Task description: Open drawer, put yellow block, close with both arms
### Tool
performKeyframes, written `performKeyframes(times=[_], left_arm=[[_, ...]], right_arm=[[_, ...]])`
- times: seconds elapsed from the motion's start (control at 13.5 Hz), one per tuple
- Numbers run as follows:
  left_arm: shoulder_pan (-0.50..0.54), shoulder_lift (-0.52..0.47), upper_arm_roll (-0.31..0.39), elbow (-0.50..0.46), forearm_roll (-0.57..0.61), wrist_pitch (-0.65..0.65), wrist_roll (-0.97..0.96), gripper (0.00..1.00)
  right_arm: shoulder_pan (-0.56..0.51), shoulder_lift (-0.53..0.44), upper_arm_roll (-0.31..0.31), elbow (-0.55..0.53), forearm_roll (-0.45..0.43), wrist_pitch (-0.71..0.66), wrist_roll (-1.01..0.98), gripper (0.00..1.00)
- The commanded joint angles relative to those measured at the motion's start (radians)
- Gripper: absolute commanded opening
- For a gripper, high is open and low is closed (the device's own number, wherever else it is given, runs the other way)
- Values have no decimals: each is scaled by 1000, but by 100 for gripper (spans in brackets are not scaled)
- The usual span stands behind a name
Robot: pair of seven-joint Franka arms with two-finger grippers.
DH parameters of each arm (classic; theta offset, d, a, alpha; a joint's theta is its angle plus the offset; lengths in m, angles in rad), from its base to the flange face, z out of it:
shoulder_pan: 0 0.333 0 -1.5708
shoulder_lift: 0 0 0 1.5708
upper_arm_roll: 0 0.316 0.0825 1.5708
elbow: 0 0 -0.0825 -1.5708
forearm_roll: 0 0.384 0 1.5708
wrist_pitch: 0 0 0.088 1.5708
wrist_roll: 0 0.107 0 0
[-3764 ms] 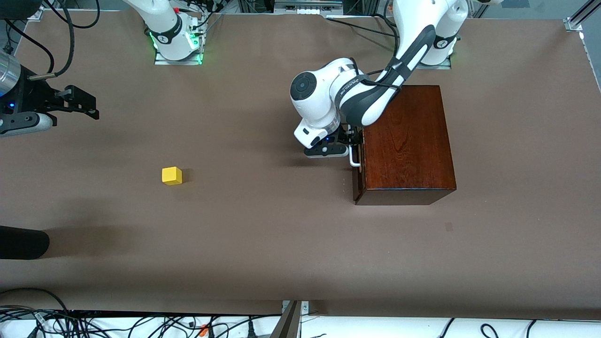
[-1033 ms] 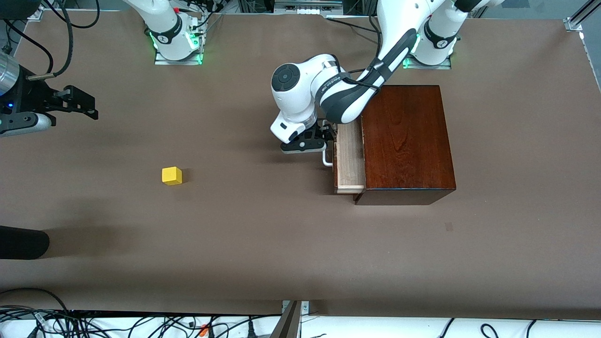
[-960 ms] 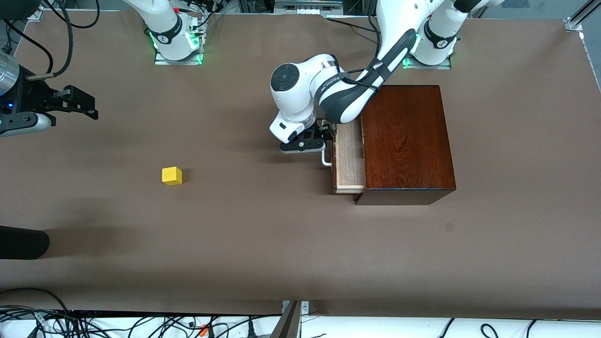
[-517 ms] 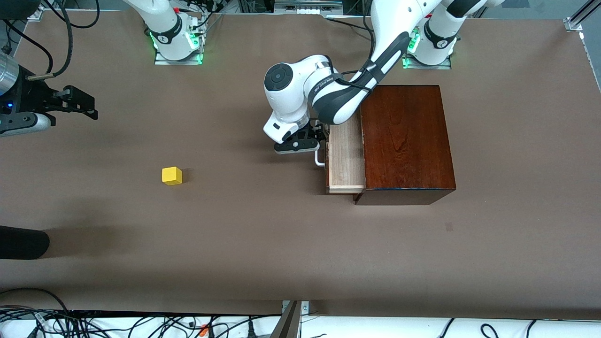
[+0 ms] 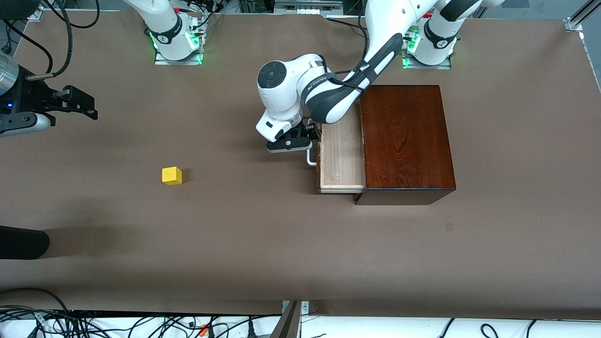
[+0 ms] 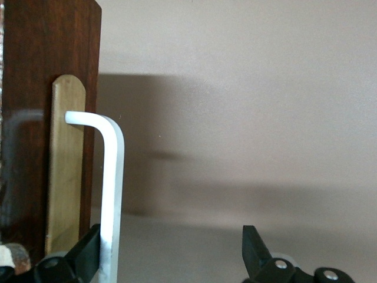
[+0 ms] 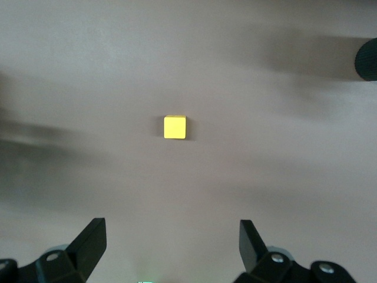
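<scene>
The drawer (image 5: 342, 159) stands partly pulled out of the dark mahogany box (image 5: 406, 141), with its pale wooden tray showing empty. My left gripper (image 5: 305, 141) is at the drawer's front, open, with one finger hooked behind the white handle (image 5: 311, 157). In the left wrist view the handle (image 6: 112, 194) lies against one finger (image 6: 88, 253), the other finger stands far off, and the gripper (image 6: 171, 253) is wide. The yellow block (image 5: 172, 175) sits on the table toward the right arm's end. My right gripper (image 5: 87, 105) waits open in the air; the block (image 7: 175, 127) shows ahead of it (image 7: 172, 242).
A dark rounded object (image 5: 23, 241) juts in at the table edge at the right arm's end, nearer to the front camera than the block. Cables lie along the table's near edge (image 5: 141, 324). Brown table (image 5: 263, 234) spreads between block and drawer.
The drawer was closed at first. My left gripper has pulled it out by the handle, steadily farther toward the right arm's end. The right arm and the block have not moved.
</scene>
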Motion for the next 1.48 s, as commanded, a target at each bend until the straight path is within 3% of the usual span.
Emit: performKeyframes(times=[0.0, 0.44, 0.74, 0.96, 1.4], left_arm=[[-36, 38, -6, 70, -32, 12, -26, 100], [-20, 13, -6, 81, -29, -3, -20, 100], [-15, -50, -10, 81, -38, -120, -4, 100], [43, -162, -10, 66, -149, -198, 95, 100], [273, -434, -12, -11, -324, -358, 330, 100]], right_arm=[[-8, 14, 2, 31, -5, -13, -13, 100], [-8, 14, 2, 31, -5, -13, -13, 100], [-8, 14, 2, 31, -5, -13, -13, 100], [-6, 14, 2, 31, -5, -13, -13, 100], [-6, 14, 2, 31, -14, -8, -13, 100]])
